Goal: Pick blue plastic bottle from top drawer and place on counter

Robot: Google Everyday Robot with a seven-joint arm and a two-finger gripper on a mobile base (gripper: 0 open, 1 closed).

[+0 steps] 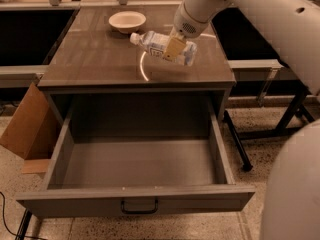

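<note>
The blue plastic bottle (159, 45) lies sideways in the air above the counter (95, 59), its white cap pointing left toward the bowl. My gripper (175, 49) is opening around the bottle's middle, with a tan finger pad across the label. It hangs over the thin white circle (141, 67) on the counter's right half. The top drawer (137, 169) stands pulled fully open below, and its grey inside holds nothing. Its dark pull handle (139, 207) shows on the front panel.
A white bowl (127, 21) sits at the counter's back, left of the bottle. A cardboard box (24, 131) leans by the drawer's left side. Dark table legs (235, 139) stand to the right. My white arm fills the upper right and lower right.
</note>
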